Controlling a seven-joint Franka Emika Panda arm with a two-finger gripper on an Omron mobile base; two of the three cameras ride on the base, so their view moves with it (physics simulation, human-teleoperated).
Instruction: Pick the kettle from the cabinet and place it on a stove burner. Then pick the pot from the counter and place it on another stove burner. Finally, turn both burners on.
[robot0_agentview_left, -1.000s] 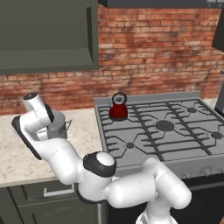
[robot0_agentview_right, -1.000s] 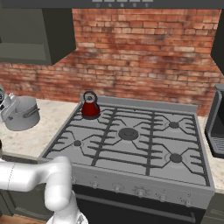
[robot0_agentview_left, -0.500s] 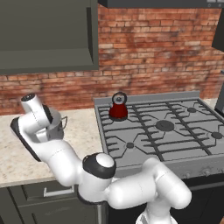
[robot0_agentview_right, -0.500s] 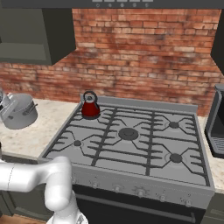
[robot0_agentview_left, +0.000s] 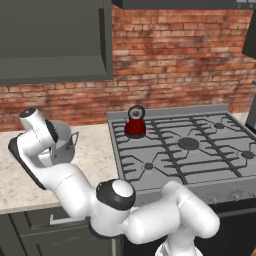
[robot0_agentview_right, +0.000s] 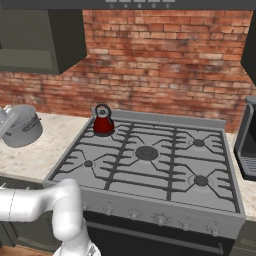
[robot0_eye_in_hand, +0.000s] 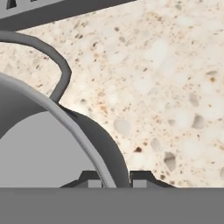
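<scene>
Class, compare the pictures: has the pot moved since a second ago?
Yes. The pot now sits tilted and lifted off the counter, with the gripper shut on its rim; the kettle has not moved.

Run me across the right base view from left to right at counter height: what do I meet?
pot on the counter → red kettle on the back-left burner → centre burner → back-right burner → dark appliance at the right edge.
</scene>
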